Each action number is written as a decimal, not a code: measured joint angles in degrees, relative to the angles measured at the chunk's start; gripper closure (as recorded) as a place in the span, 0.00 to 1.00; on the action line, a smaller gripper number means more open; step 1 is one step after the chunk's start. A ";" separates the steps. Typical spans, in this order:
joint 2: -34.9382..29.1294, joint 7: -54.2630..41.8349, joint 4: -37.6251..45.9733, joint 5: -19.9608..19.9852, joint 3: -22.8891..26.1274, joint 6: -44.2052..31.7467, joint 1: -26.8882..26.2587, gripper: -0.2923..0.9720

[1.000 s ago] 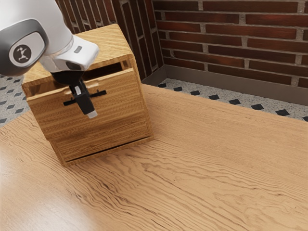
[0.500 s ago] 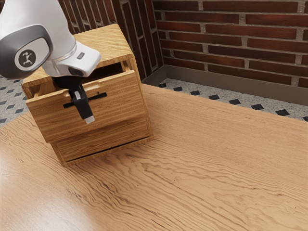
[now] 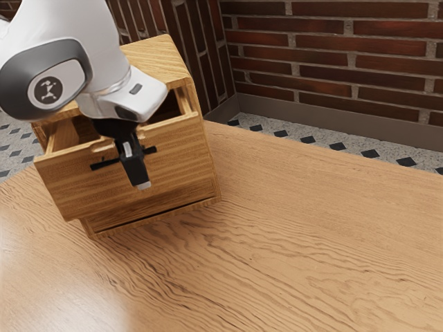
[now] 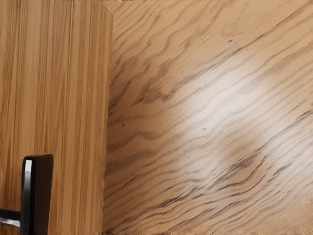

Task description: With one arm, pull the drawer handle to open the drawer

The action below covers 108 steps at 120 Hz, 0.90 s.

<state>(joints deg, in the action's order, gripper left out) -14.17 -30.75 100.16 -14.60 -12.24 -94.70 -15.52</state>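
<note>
The pincer is closed on the black handle, fingers pointing down across the bar so a straight pull drags the drawer, which stands partly out of the cabinet on the surface.

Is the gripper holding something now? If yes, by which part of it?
Yes. The gripper holds the drawer handle, a black bar on the front of the partly open drawer, near the bar's middle.
</note>
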 joint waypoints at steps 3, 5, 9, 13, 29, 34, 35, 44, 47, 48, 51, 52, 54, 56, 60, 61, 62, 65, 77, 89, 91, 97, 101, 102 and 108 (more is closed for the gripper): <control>-0.56 0.06 0.16 0.01 0.74 0.37 0.20 0.39; -0.92 0.10 0.24 0.01 1.22 0.65 0.33 0.42; -1.63 0.17 0.37 0.00 1.97 1.20 0.39 0.48; -2.62 0.24 0.63 0.01 2.75 1.69 0.14 0.48; -6.73 0.68 -3.38 0.02 4.68 3.60 -0.52 0.34; -6.80 0.79 -6.54 0.13 4.91 4.95 -0.54 0.32; -6.60 0.81 -7.47 0.22 5.05 5.37 -0.54 0.31; -5.23 1.00 -12.41 2.02 6.56 8.65 -0.84 0.29; -4.73 1.06 -13.04 2.59 7.32 9.50 -0.89 0.28; -4.58 1.08 -13.19 2.76 7.58 9.75 -0.91 0.28; -4.11 1.13 -13.56 3.18 8.64 10.46 -0.91 0.27; -3.98 1.15 -13.65 3.31 9.00 10.68 -0.94 0.27; -3.78 1.19 -13.81 3.54 9.77 11.08 -0.96 0.26; -3.65 1.23 -13.93 3.73 10.45 11.44 -0.99 0.26; -3.49 1.28 -14.15 4.06 11.69 12.11 -1.01 0.26; -3.47 1.31 -14.19 4.14 11.93 12.26 -1.02 0.25; -3.46 1.33 -14.23 4.21 12.14 12.41 -1.02 0.25; -3.48 1.60 -14.28 4.44 12.55 12.84 -1.03 0.25; -3.47 6.14 -15.22 4.92 12.16 15.53 -0.76 0.24; -3.26 11.55 -15.61 5.30 9.98 17.22 0.57 0.24; -3.25 12.51 -15.63 5.36 9.83 17.43 0.97 0.24; -3.18 15.37 -15.66 5.42 9.58 17.98 1.65 0.23; -3.12 17.25 -15.67 5.46 9.54 18.30 1.99 0.23; -3.11 17.71 -15.67 5.47 9.55 18.37 2.11 0.23; -3.09 20.34 -15.67 5.80 11.32 18.74 5.26 0.23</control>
<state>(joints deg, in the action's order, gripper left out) -17.26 -10.41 84.49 -8.80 -0.92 -75.96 -10.25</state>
